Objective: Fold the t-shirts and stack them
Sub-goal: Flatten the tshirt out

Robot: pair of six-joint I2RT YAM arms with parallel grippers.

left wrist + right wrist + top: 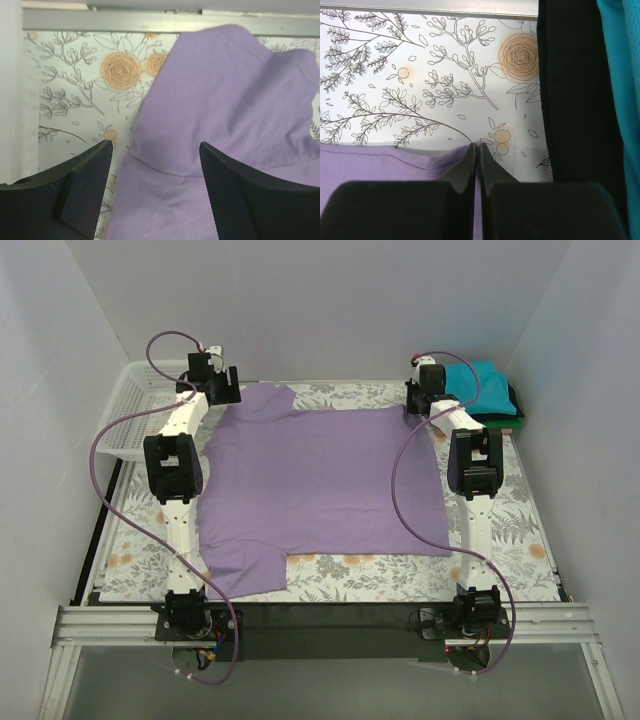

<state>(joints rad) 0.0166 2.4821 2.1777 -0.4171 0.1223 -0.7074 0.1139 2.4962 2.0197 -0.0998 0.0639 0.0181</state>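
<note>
A large lavender-purple t-shirt [320, 485] lies spread flat on the floral table cloth. My left gripper [222, 388] is open over the shirt's far left sleeve; in the left wrist view the sleeve [220, 115] lies between and beyond the two black fingers [85, 180]. My right gripper [418, 398] is shut on the shirt's far right corner; in the right wrist view a purple hem [395, 162] is pinched between the closed fingers [467, 165]. A folded teal shirt [488, 388] lies on a dark folded one [512, 418] at the far right.
A white mesh basket [135, 410] stands at the far left, beside the left arm. The floral table cloth [400, 570] shows around the shirt. The dark and teal stack fills the right side of the right wrist view [580, 90].
</note>
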